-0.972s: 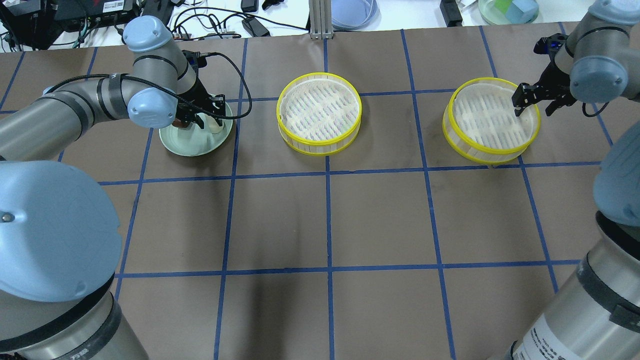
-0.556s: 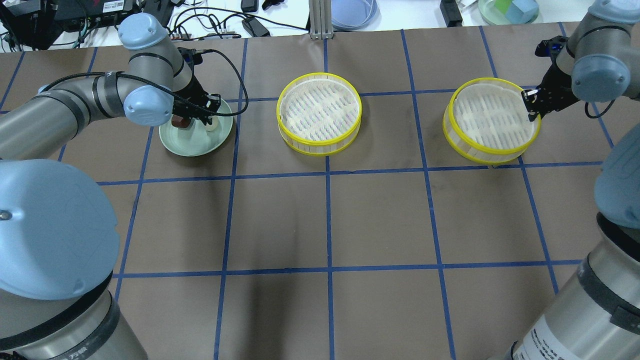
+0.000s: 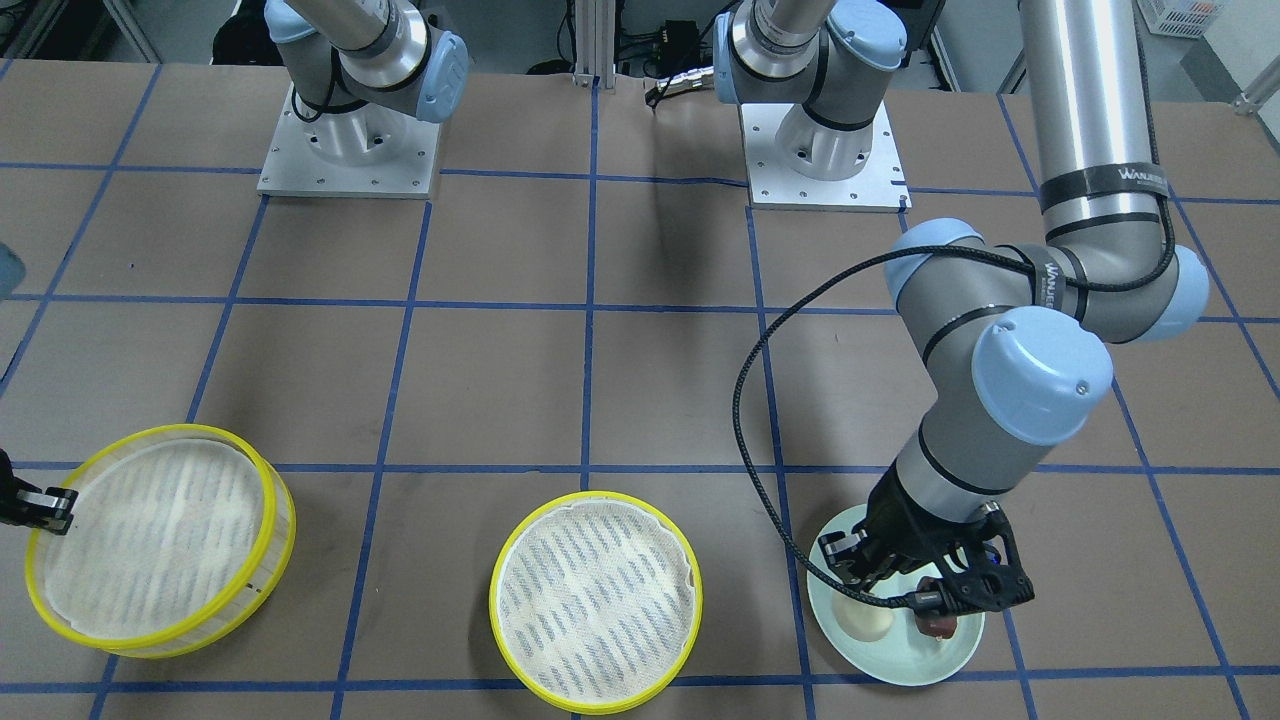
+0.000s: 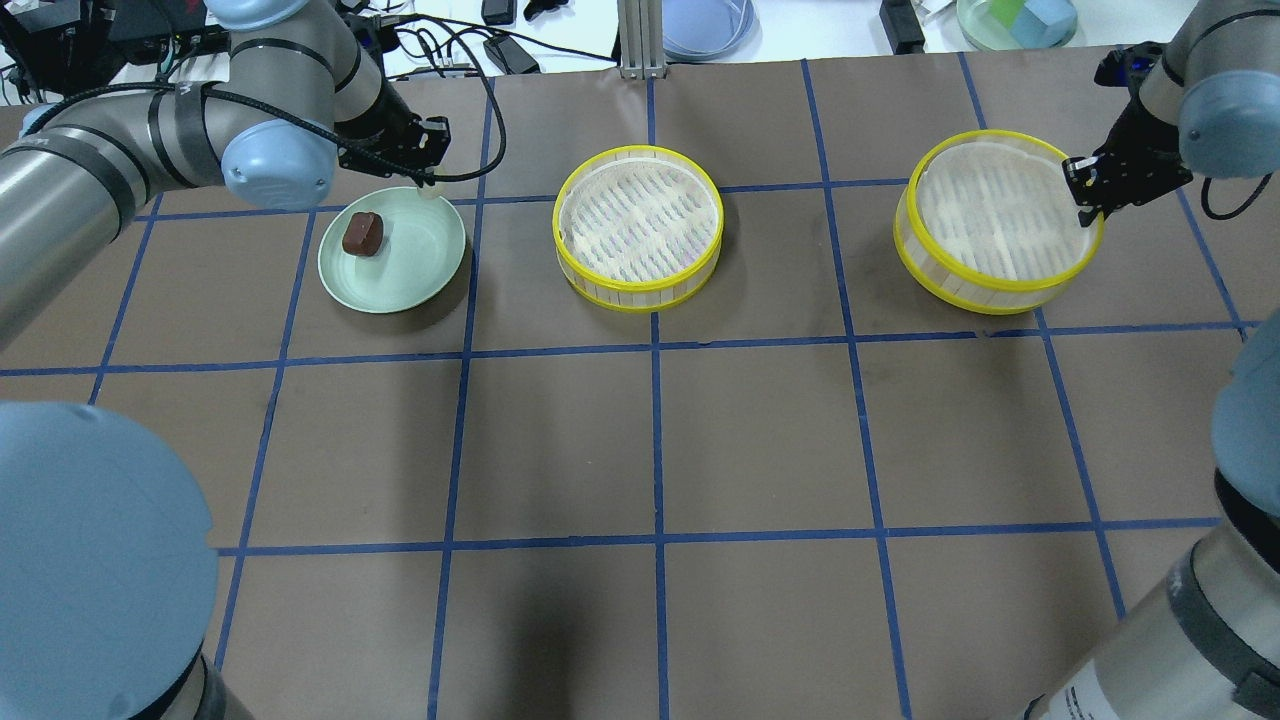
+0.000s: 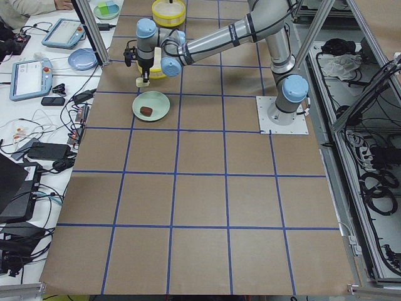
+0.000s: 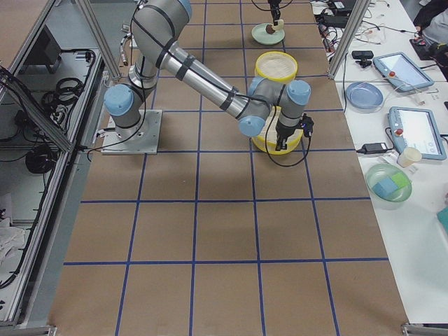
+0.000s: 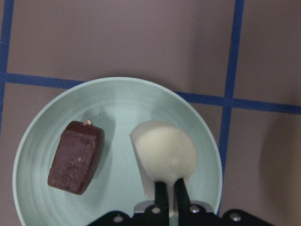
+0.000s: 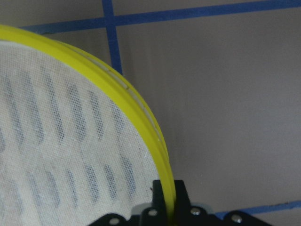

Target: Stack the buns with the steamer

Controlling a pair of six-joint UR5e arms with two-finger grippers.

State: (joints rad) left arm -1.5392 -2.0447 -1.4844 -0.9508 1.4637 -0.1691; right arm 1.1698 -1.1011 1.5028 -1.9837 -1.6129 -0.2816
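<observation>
My left gripper [image 4: 428, 175] is shut on the cream bun [image 7: 164, 153] and holds it above the far edge of the pale-green plate [image 4: 410, 265]. The bun also shows in the exterior left view [image 5: 143, 81]. The reddish-brown bun [image 4: 362, 233] lies alone on the plate's left part. One steamer tier [image 4: 638, 228] stands empty at mid-table. My right gripper [image 4: 1085, 195] is shut on the yellow rim [image 8: 117, 89] of the other tier [image 4: 990, 215], which hangs tilted, raised on the gripper's side.
Past the table's far edge lie cables, a blue dish [image 4: 705, 25], a metal post [image 4: 640, 40] and a green bowl with blocks [image 4: 1015, 20]. Blue tape lines grid the brown table. The arms' bases stand on the near side.
My left gripper has risen off the plate with the cream bun, leaving the brown bun behind. My right gripper has closed on the right tier's rim and lifted that side.
</observation>
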